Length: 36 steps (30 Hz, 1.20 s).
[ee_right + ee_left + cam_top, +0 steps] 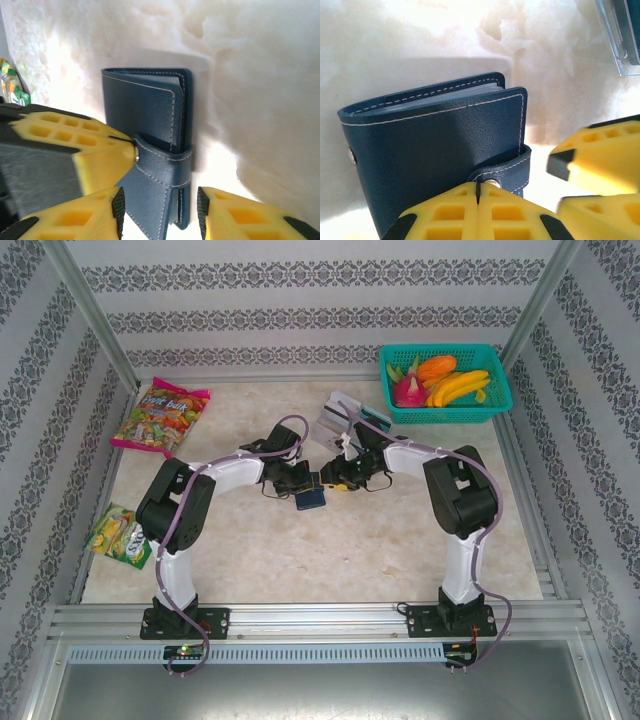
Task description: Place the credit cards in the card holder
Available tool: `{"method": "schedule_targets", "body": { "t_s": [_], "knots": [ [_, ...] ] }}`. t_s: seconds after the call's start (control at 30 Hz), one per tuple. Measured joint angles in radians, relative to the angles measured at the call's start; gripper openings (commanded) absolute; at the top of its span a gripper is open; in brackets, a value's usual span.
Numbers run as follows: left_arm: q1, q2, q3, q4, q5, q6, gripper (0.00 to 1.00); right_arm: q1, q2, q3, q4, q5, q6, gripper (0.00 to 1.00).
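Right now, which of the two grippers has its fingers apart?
The right gripper: its fingers stand apart on either side of the card holder. The left gripper has its fingers pressed together on the holder's snap tab.

The card holder (445, 145) looks like navy leather, fine-grained and matt, edged with pale thread stitching, its snap (492, 182) shiny metal. My left pincer (477, 189) has fingers (445, 215) of matt yellow plastic moulded with square pockets, and black pads (400, 227) at the sides. The table (420, 35) beneath is pale, mottled like stone, with a soft sheen.
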Motion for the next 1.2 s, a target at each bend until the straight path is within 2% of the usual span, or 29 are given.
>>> {"method": "schedule_targets", "body": {
  "t_s": [0.13, 0.2, 0.3, 0.63, 1.2],
  "knots": [
    [0.000, 0.000, 0.000, 0.000, 0.000, 0.000, 0.07, 0.006, -0.054, 0.002, -0.022, 0.023, -0.015, 0.34],
    [0.000, 0.000, 0.000, 0.000, 0.000, 0.000, 0.06, 0.017, -0.056, 0.019, -0.033, 0.032, -0.018, 0.26],
    [0.000, 0.000, -0.002, 0.002, 0.000, 0.000, 0.05, 0.040, -0.034, 0.045, -0.036, 0.037, -0.006, 0.23],
    [0.000, -0.013, -0.028, 0.032, -0.007, -0.006, 0.00, 0.069, 0.069, 0.113, -0.033, 0.047, 0.050, 0.20],
    [0.000, -0.032, -0.053, 0.035, -0.038, -0.014, 0.00, 0.083, 0.084, 0.093, 0.013, 0.032, 0.106, 0.20]
  ]
}}
